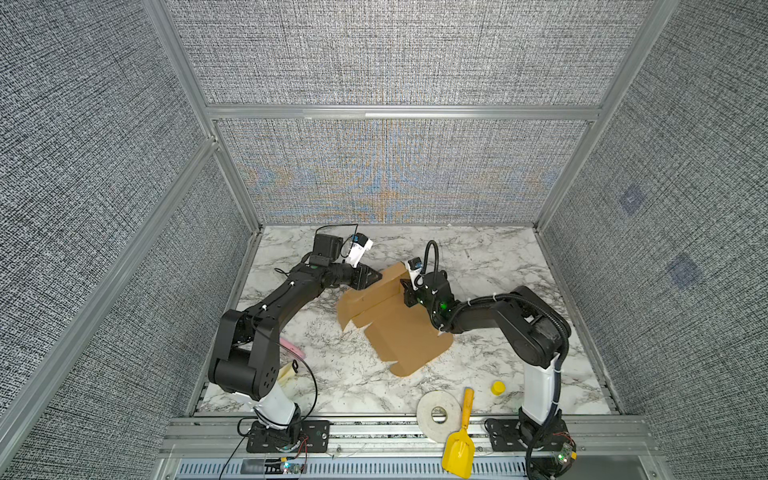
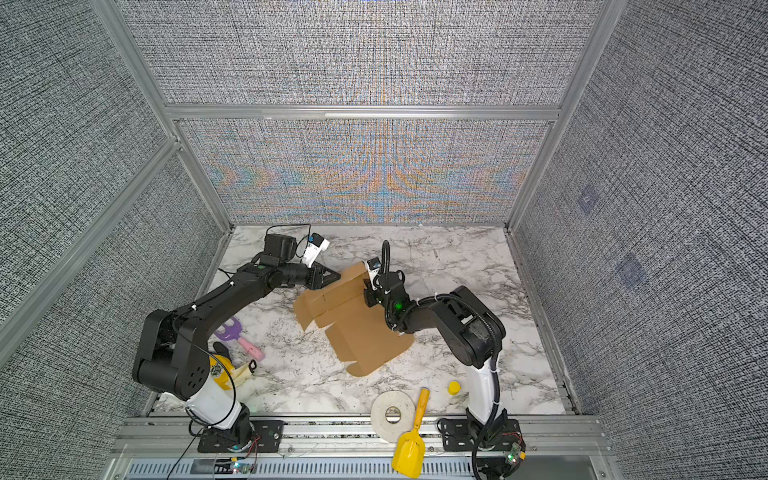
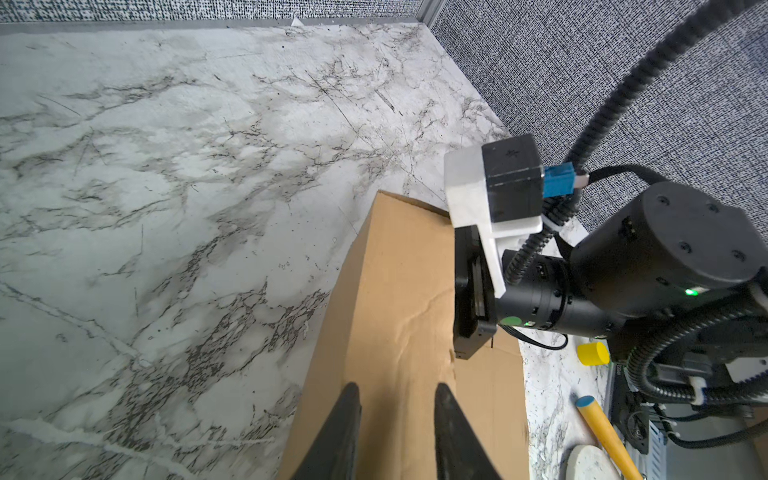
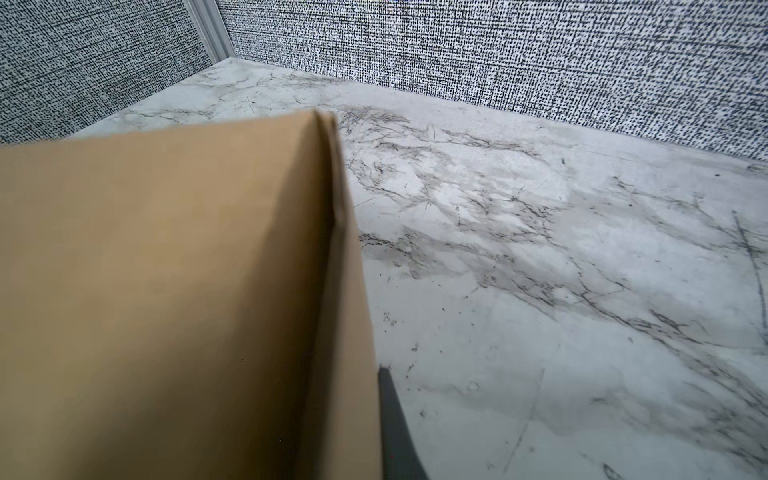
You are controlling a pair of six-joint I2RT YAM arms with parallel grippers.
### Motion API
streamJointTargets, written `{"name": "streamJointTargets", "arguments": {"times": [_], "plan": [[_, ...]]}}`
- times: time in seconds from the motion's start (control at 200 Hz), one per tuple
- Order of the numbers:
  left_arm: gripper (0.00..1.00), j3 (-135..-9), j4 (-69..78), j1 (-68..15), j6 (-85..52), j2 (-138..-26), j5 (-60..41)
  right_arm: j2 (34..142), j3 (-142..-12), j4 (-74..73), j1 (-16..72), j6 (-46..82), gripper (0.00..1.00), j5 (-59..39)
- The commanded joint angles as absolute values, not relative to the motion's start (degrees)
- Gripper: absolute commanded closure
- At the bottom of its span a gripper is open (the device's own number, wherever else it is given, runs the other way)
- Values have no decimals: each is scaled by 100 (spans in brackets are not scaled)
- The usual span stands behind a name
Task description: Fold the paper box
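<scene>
The paper box (image 1: pixel 399 332) is a brown cardboard sheet lying mid-table in both top views, its far panel folded up into a standing wall (image 2: pixel 351 276). My right gripper (image 1: pixel 405 289) is shut on that wall's right end. In the right wrist view one finger (image 4: pixel 390 407) presses the doubled cardboard (image 4: pixel 166 270) and the other is hidden behind it. My left gripper (image 1: pixel 376 275) is near the wall's middle. In the left wrist view its fingers (image 3: pixel 349 415) stand apart over the brown panel (image 3: pixel 399 291), with nothing between them.
A white tape roll (image 1: pixel 438 413), a yellow scoop (image 1: pixel 459 446) and a small yellow cap (image 1: pixel 498 387) lie along the front right edge. A purple-and-pink toy rake (image 2: pixel 239 334) and a yellow item (image 2: pixel 224 370) sit by the left arm. Fabric walls enclose three sides.
</scene>
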State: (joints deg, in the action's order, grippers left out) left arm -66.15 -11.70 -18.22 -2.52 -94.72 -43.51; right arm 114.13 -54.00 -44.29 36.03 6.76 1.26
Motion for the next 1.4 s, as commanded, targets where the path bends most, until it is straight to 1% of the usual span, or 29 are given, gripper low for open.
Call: {"name": "streamJointTargets", "arguments": {"times": [0.0,0.095,0.18,0.215,0.26,0.285,0.315,0.4,0.536,0.626,0.671,0.731,0.856,0.971,1.061,1.126,1.216,1.261,1.396], "plan": [[66,-6579,-1266,-1867,-396,-9469,-4447,11448,-5449,-4563,3612,846,100,167],[66,-6519,-1199,-1890,-485,-9462,-4456,11469,-5467,-4588,3621,872,100,167],[66,-6428,-1093,-1907,-582,-9449,-4509,11501,-5506,-4545,3629,903,86,182],[67,-6387,-1045,-1923,-622,-9453,-4524,11510,-5518,-4532,3636,908,84,185],[67,-6341,-993,-1939,-671,-9448,-4543,11526,-5513,-4548,3644,911,86,171],[68,-6323,-970,-1957,-699,-9456,-4566,11538,-5506,-4585,3639,897,93,140],[68,-6303,-945,-1964,-734,-9455,-4591,11535,-5494,-4621,3647,899,100,116],[70,-6267,-887,-1994,-815,-9461,-4648,11527,-5484,-4624,3648,892,100,79],[70,-6275,-867,-1999,-809,-9472,-4590,11485,-5426,-4622,3657,910,100,79],[70,-6277,-870,-2000,-784,-9469,-4544,11444,-5346,-4656,3667,976,78,149],[70,-6276,-870,-2004,-784,-9467,-4527,11406,-5344,-4693,3677,985,71,171],[70,-6289,-870,-2004,-774,-9467,-4502,11389,-5113,-4707,3696,998,67,209],[70,-6328,-902,-2004,-747,-9477,-4447,11412,-4973,-4785,3735,1131,64,257],[70,-6346,-907,-2002,-738,-9485,-4439,11519,-4913,-4895,3800,1241,65,321],[70,-6354,-908,-2004,-736,-9493,-4430,11564,-4929,-4887,3822,1239,71,364],[70,-6363,-898,-1997,-753,-9507,-4430,11558,-4941,-4859,3817,1223,74,448],[70,-6379,-901,-2004,-773,-9513,-4417,11497,-4849,-4987,3806,1228,74,483],[70,-6381,-903,-1996,-773,-9509,-4395,11423,-4767,-5134,3813,1215,71,490],[70,-6365,-929,-1986,-764,-9489,-4334,11146,-4478,-5581,3812,1196,53,628]]}}
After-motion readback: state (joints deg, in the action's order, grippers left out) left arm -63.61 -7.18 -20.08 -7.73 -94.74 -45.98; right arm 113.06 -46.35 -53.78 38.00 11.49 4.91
